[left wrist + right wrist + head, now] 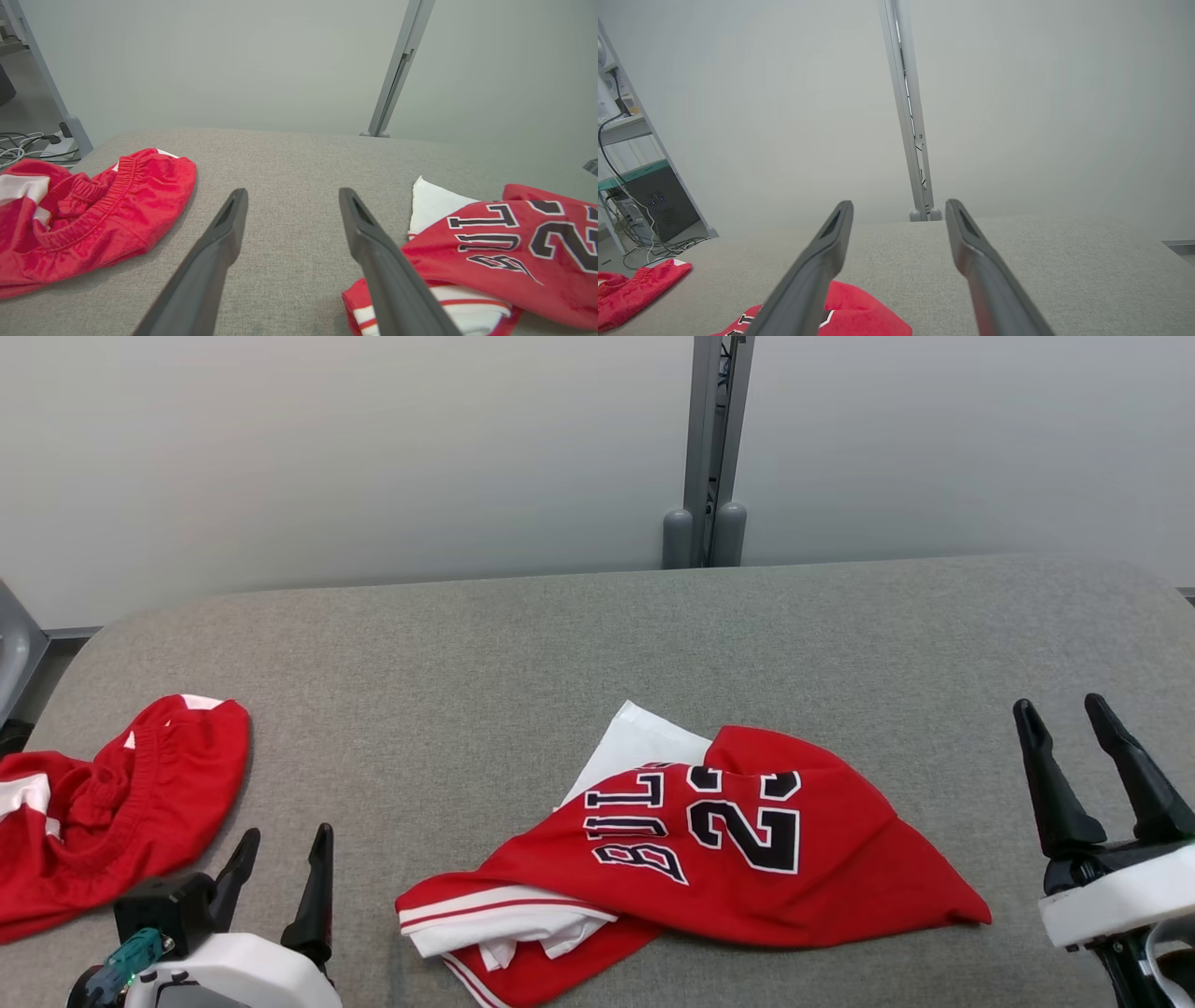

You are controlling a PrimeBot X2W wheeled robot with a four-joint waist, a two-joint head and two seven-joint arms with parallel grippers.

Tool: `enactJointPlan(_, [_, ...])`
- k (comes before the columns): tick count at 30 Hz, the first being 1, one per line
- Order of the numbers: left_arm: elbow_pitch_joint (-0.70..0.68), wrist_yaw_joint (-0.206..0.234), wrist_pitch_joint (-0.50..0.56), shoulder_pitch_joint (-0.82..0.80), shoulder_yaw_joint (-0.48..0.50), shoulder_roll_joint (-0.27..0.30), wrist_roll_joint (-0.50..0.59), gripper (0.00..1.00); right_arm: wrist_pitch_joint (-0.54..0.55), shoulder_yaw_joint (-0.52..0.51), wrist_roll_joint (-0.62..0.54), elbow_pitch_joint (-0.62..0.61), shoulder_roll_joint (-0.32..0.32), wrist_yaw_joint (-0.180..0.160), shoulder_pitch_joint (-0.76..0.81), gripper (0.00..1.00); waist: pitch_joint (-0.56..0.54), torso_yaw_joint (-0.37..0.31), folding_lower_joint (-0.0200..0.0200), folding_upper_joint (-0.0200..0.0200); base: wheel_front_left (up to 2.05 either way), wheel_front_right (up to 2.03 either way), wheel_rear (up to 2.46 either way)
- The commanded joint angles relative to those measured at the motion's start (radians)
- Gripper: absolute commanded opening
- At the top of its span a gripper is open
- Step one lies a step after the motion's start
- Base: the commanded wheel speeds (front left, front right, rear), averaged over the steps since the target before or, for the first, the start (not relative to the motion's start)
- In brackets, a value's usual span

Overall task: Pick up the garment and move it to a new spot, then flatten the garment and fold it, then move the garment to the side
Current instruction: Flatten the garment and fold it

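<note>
The garment (747, 859), a red jersey with black-and-white lettering and the number 23, lies crumpled near the front middle of the grey padded table (579, 644); white fabric shows at its back and its lower left. It also appears at the right in the left wrist view (504, 252) and at the bottom of the right wrist view (859, 317). My left gripper (280, 859) is open at the lower left, apart from the jersey. My right gripper (1064, 719) is open at the right, raised and apart from it. Both hold nothing.
Red shorts (112, 803) with white trim lie bunched at the table's left edge, also seen in the left wrist view (93, 210). A grey post (709, 448) stands behind the table against a pale wall. Cables and shelving (630, 205) sit off to the left.
</note>
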Motion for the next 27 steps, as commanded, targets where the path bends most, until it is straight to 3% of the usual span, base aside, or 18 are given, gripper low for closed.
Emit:
enactJointPlan(1, [-0.004,0.003,0.0,0.0,0.006,0.008,-0.004,1.0,-0.013,-0.009,-0.008,0.003,0.003,0.0,0.011,1.0,0.001,0.001,0.0,-0.0001,0.0,0.0,0.0])
enactJointPlan(6, [0.006,-0.022,0.024,0.015,-0.015,-0.009,-0.036,1.0,-0.13,-0.064,-0.121,0.082,0.078,0.0,0.027,1.0,0.009,0.005,0.0,-0.0001,0.0,0.0,0.0])
enactJointPlan(10, [0.043,-0.049,0.11,0.026,-0.044,-0.014,-0.083,1.0,-0.173,-0.068,-0.164,0.159,0.129,0.0,0.026,1.0,0.015,0.008,0.0,-0.0001,0.0,0.0,0.0])
enactJointPlan(16, [0.043,-0.116,0.238,0.027,-0.077,-0.015,-0.173,1.0,-0.198,-0.041,-0.183,0.217,0.135,0.0,-0.014,1.0,0.02,0.001,0.0,-0.0001,0.0,0.0,0.0])
enactJointPlan(23, [0.082,-0.181,0.285,-0.012,-0.083,-0.025,-0.246,1.0,-0.209,-0.013,-0.191,0.256,0.139,0.0,-0.051,1.0,0.04,-0.01,0.0,-0.0001,0.0,0.0,0.0])
enactJointPlan(24, [0.09,-0.191,0.285,-0.02,-0.085,-0.027,-0.251,0.91,-0.211,-0.009,-0.191,0.26,0.14,0.0,-0.055,1.0,0.044,-0.013,0.0,-0.0001,0.0,0.0,0.0])
enactJointPlan(25, [0.097,-0.201,0.286,-0.025,-0.088,-0.032,-0.258,0.53,-0.212,-0.005,-0.192,0.264,0.139,0.0,-0.059,1.0,0.049,-0.015,0.0,-0.0001,0.0,0.0,0.0])
enactJointPlan(27, [0.102,-0.217,0.278,-0.039,-0.089,-0.035,-0.265,0.0,-0.216,0.001,-0.193,0.27,0.14,0.0,-0.068,1.0,0.058,-0.019,0.0,-0.0001,0.0,0.0,0.0])
